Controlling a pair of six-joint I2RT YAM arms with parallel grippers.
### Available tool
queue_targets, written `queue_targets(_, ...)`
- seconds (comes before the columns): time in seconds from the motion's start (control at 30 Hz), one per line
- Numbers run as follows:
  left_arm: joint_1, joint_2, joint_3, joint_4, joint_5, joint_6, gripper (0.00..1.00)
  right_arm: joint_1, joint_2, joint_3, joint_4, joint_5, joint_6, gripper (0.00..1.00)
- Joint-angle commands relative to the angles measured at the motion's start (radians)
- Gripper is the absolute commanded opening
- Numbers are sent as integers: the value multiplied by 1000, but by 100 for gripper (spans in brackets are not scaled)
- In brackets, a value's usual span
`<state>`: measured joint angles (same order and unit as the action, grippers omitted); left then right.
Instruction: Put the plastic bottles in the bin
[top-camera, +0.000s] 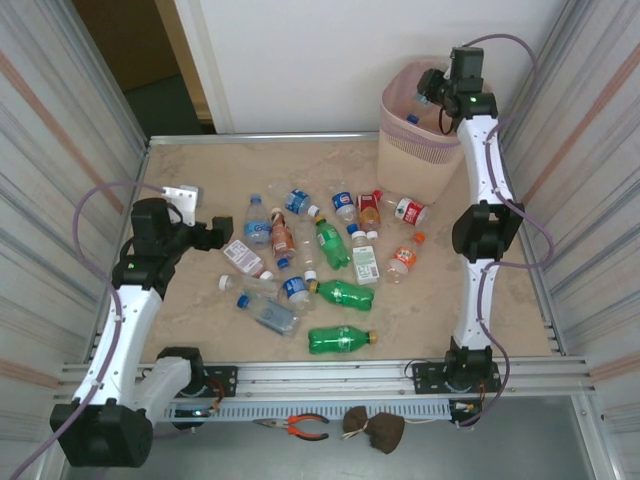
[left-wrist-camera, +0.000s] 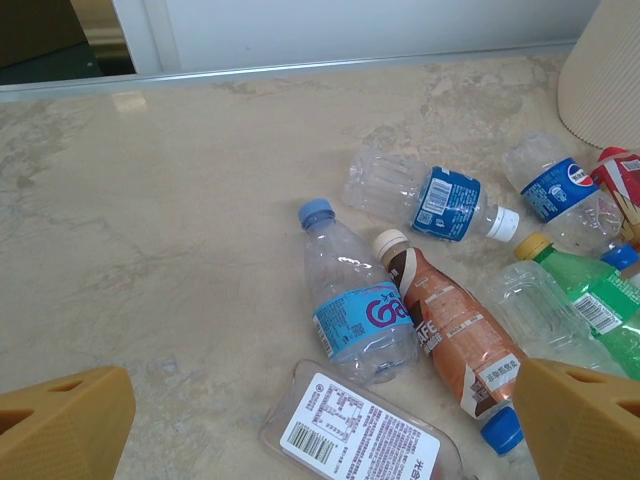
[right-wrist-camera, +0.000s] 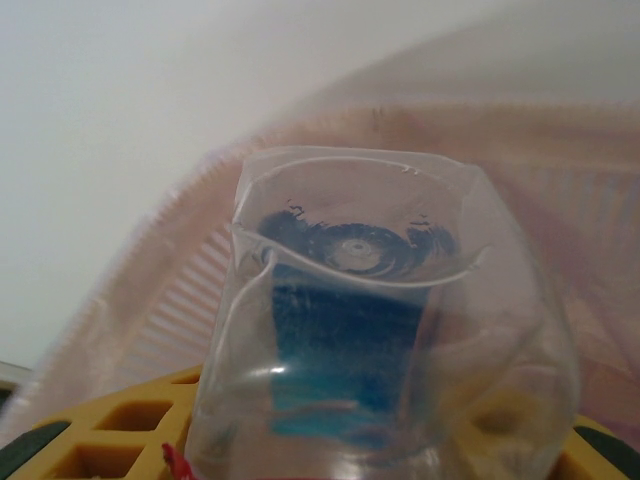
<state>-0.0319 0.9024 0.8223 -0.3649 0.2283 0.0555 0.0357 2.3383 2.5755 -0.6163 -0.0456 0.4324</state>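
red-handled pliers (top-camera: 300, 427) lie beside a brown lump (top-camera: 375, 428) below the desk (top-camera: 430, 310); a white bracket (top-camera: 183, 196) sits on the left arm's wrist.

Beige marbled table (top-camera: 430, 310), plastic bottles (top-camera: 330, 245) scattered mid-table, pink bin (top-camera: 415, 155) far right corner

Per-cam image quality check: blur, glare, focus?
Top external: sharp, evenly lit, soft shadows under the plastic bottles. Left wrist: sharp, pale reflection on the table by its far edge. Right wrist: clear bottle very close and soft; bin behind it smeared, defocus or motion, cannot tell.
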Motion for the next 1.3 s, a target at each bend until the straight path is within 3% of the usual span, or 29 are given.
queue_targets(0.0, 5, -3, -13, 14, 21, -8, 98, 9, 62, 47, -47, -10, -46, 42)
queue_targets(0.57, -9, 10, -12, 0, 2, -3, 98, 2, 144, 76, -436, -91, -239, 45)
queue_targets(0.9, -16, 25, -11, 1, 8, -4, 98, 11, 122, 76, -569, -76, -276, 58)
queue_targets(1.1, -19, 34, -8, 3, 21, -9, 98, 30, 82, 76, -568, -44, -275, 75)
queue_targets(1.27, -30, 29, -11, 4, 22, -10, 98, 46, 33, 77, -558, -13, -274, 76)
